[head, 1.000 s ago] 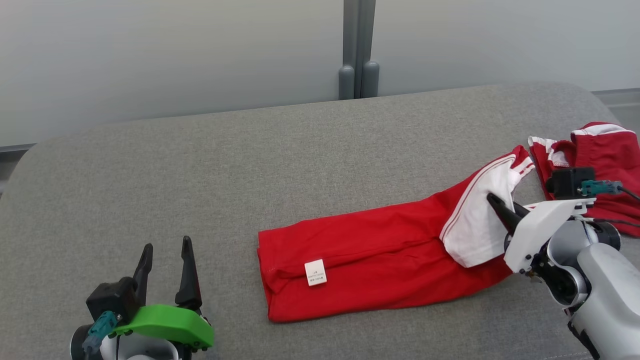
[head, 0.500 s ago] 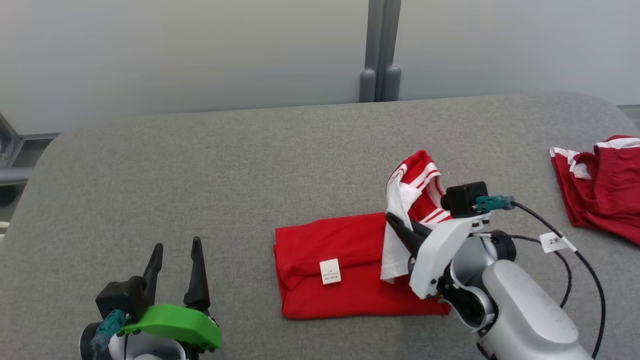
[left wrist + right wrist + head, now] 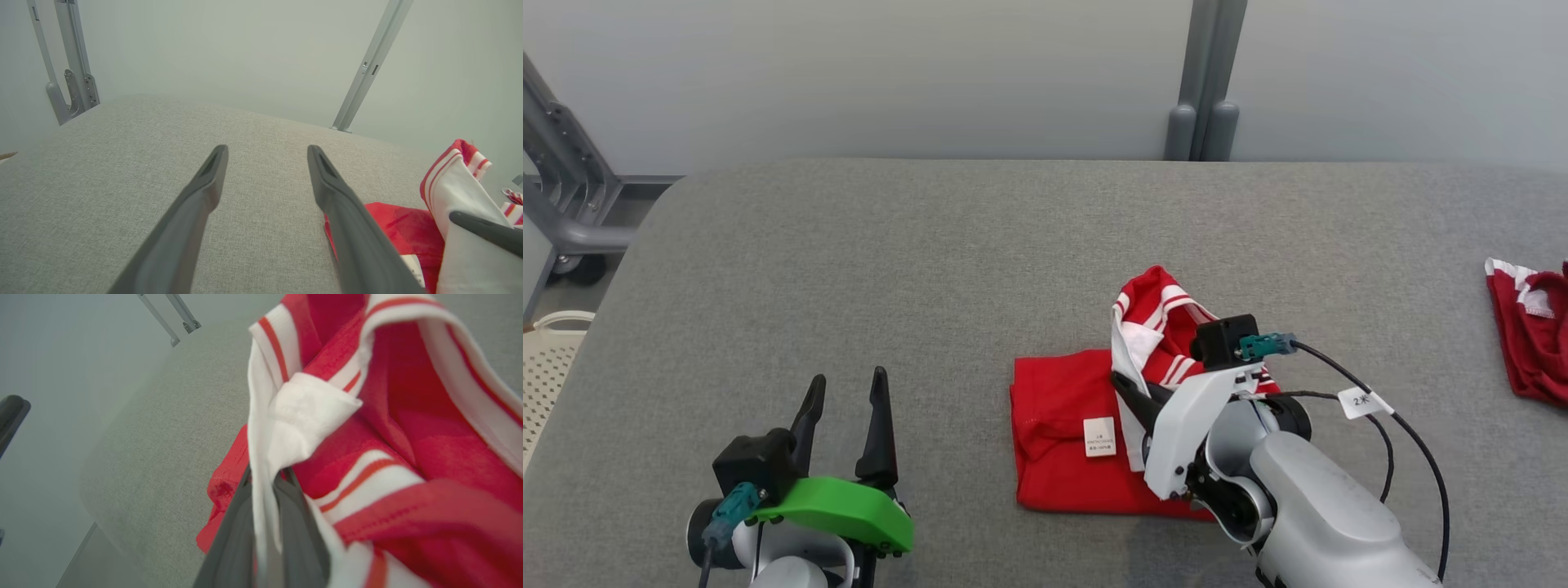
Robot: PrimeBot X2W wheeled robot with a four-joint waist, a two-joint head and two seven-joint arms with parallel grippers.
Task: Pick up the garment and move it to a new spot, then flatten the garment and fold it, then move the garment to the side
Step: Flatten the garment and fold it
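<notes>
A red garment [image 3: 1062, 441] with white striped trim lies on the grey padded table [image 3: 931, 269], its right end lifted and carried over its left part. A white label [image 3: 1099, 436] shows on the lower layer. My right gripper [image 3: 1123, 385] is shut on the garment's white fabric; the right wrist view has the cloth [image 3: 302, 416] pinched between the two dark fingers [image 3: 233, 539]. At the lower left my left gripper [image 3: 845, 388] stands open above bare table, well left of the garment. Its fingers [image 3: 343, 212] frame empty table in the left wrist view, the garment [image 3: 408, 228] at the right.
A second red and white garment [image 3: 1531, 335] lies at the table's right edge. A grey metal frame [image 3: 564, 188] and a pale basket [image 3: 543, 367] stand past the left edge. A grey post [image 3: 1205, 82] runs up the wall behind.
My right gripper has carried the garment's right end leftward over its left part, making the garment much shorter. The head camera has turned left. The left gripper has stayed open.
</notes>
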